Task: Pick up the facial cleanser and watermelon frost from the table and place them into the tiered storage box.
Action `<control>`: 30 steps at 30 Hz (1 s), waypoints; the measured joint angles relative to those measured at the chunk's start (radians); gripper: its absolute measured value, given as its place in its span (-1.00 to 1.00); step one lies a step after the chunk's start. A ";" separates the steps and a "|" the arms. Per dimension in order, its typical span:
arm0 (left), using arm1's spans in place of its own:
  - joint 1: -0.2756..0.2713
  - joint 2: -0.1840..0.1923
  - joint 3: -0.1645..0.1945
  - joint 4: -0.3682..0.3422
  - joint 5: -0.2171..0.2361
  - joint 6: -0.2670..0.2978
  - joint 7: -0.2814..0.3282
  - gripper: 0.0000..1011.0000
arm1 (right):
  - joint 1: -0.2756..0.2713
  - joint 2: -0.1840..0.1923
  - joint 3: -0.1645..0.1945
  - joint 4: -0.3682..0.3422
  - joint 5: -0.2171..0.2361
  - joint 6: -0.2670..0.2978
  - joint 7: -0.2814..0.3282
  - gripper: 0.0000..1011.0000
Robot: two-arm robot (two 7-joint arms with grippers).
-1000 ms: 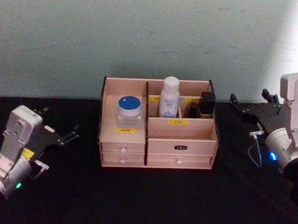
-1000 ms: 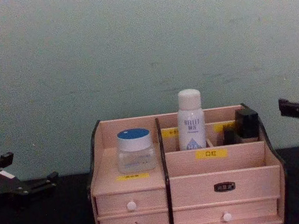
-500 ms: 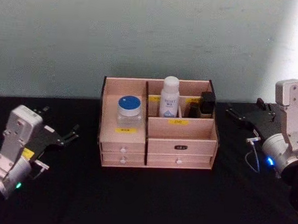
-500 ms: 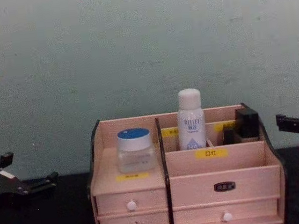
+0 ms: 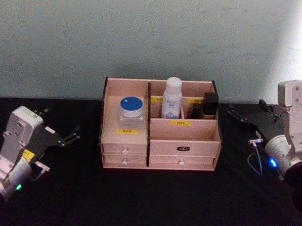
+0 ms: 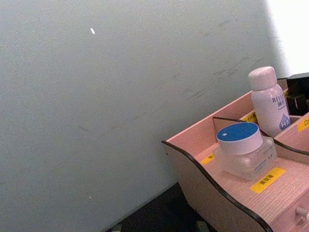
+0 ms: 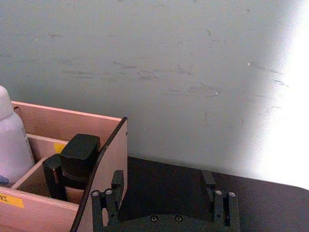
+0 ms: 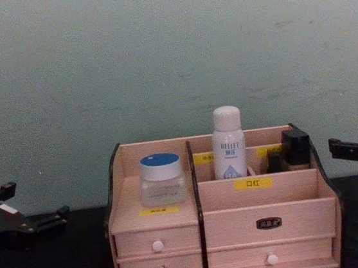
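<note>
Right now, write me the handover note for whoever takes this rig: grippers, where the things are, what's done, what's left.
Left gripper: open, holding nothing, low over the table on the left of the tiered storage box.
Right gripper: open, holding nothing, to the right of the box at about its top level.
Facial cleanser: upright in a rear compartment, just right of the centre divider.
Watermelon frost: upright on the box's left shelf, above the two small drawers.
Done: both items are in the box.
Left: no placing remains; only parking the arms, if wanted.
</note>
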 joint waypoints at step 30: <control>0.000 0.000 0.000 0.000 0.000 0.000 0.000 0.98 | 0.000 0.002 -0.002 -0.001 0.003 -0.001 -0.002 0.98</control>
